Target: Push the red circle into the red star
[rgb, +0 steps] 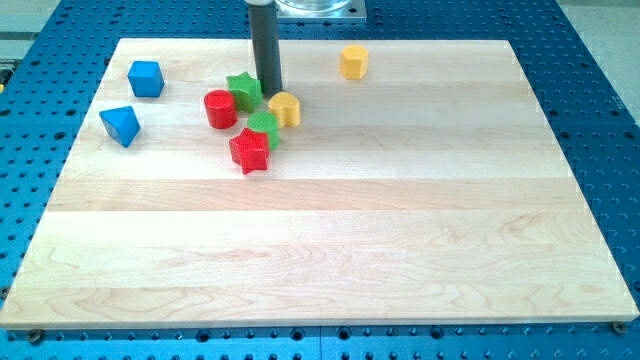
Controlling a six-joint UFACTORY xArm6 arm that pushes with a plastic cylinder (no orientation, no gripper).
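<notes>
The red circle [220, 108] stands on the wooden board at the view's upper left. The red star [250, 151] lies just below and to its right, a small gap apart. A green star [243, 90] touches the red circle's upper right. A green round block [264, 127] sits between the red star and a yellow block [285, 108]. My tip [269, 93] is down between the green star and the yellow block, to the right of the red circle and not touching it.
A blue cube-like block [145, 78] and a blue triangular block [121, 124] lie near the board's left edge. A yellow hexagonal block [353, 62] stands near the top edge. The board [400, 250] rests on a blue perforated table.
</notes>
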